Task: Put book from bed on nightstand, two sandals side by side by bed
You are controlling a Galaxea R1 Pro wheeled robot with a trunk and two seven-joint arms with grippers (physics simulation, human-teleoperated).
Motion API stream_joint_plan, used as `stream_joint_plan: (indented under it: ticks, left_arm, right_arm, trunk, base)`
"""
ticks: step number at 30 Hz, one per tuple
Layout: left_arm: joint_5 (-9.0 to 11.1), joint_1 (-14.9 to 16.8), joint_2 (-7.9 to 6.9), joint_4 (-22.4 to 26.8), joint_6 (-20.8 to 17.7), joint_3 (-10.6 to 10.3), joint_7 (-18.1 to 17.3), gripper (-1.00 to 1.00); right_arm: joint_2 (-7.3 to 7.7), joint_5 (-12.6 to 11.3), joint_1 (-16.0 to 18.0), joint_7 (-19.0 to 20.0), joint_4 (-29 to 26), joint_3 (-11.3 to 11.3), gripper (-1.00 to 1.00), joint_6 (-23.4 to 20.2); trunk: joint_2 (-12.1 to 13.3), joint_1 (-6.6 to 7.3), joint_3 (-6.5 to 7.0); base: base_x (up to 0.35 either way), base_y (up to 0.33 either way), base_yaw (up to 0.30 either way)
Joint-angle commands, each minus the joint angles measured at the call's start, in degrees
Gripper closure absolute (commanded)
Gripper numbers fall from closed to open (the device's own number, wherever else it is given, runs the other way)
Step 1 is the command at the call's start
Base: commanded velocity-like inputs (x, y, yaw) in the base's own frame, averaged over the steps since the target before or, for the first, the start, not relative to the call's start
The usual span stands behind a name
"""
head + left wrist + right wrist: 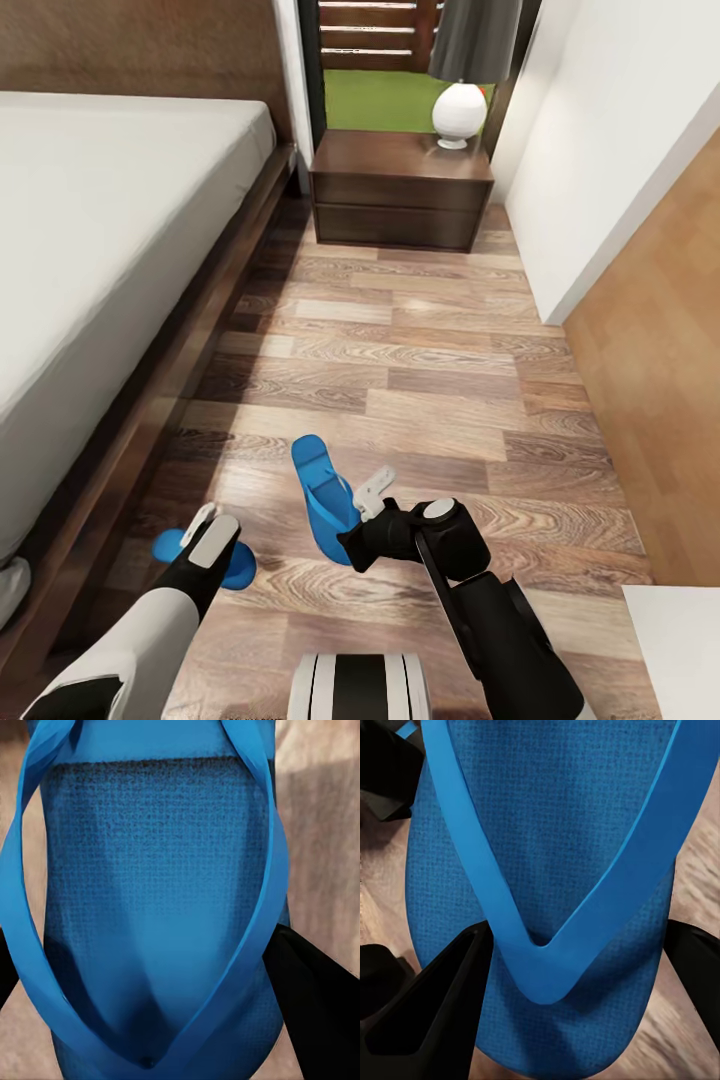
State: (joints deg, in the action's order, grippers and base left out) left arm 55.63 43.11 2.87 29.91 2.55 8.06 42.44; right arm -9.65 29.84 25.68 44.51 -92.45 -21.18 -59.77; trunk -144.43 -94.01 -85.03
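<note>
Risk: either textured bright blue plastic sandal could slip or twist and land askew. Left gripper (205,535) sits over one sandal (238,568), fingers (319,1012) straddling it, grip unclear. Right gripper (372,515) likewise brackets the other sandal (322,495). Dark-framed bed (150,330) at 10 o'clock; glossy dark-brown nightstand (400,190) at 12.

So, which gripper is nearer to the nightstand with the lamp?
Right. The right gripper, around one sandal, is closer to the nightstand than the left gripper, which is back beside the bed.
</note>
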Motion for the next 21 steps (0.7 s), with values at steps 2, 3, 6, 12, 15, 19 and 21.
stream_joint_plan:
  ticks: [2,3,6,12,15,19,21]
  left_arm:
    - [0.4,0.0,0.14,0.2,0.3,0.1,0.2,1.00]
    - [0.4,0.0,0.17,0.2,0.3,0.1,0.2,1.00]
    - [0.4,0.0,0.26,0.3,0.2,0.1,0.2,1.00]
    - [0.5,0.0,0.39,0.3,0.2,0.1,0.1,1.00]
    - [0.5,0.0,0.40,0.3,0.2,0.1,0.1,1.00]
    - [0.6,0.0,0.41,0.3,0.1,0.1,0.1,1.00]
    - [0.5,0.0,0.44,0.3,0.2,0.1,0.2,1.00]
  right_arm:
    - [-0.02,0.5,0.0,0.6,-0.1,0.0,1.00,-0.2]
    - [-0.02,0.5,0.0,0.6,-0.1,-0.1,1.00,-0.2]
    - [-0.02,0.5,0.0,0.6,-0.1,-0.2,1.00,-0.2]
    - [-0.02,0.5,0.0,0.6,-0.1,-0.2,1.00,-0.2]
    - [-0.02,0.5,0.0,0.7,-0.1,-0.1,1.00,-0.2]
    - [-0.02,0.5,0.0,0.6,0.0,0.0,1.00,-0.2]
    - [-0.02,0.5,0.0,0.6,-0.1,0.0,1.00,-0.2]
  trunk:
    - [0.0,-0.04,-0.49]
    - [-0.1,-0.06,-0.71]
    - [-0.1,-0.14,-1.37]
    - [-0.2,-0.30,-2.70]
    - [-0.2,-0.37,-3.37]
    - [-0.3,-0.45,-4.03]
    - [-0.3,-0.45,-4.03]
  base:
    - [0.000,0.000,0.000]
    - [0.000,0.000,0.000]
    - [0.000,0.000,0.000]
    - [0.000,0.000,0.000]
    - [0.000,0.000,0.000]
    - [0.000,0.000,0.000]
    - [0.000,0.000,0.000]
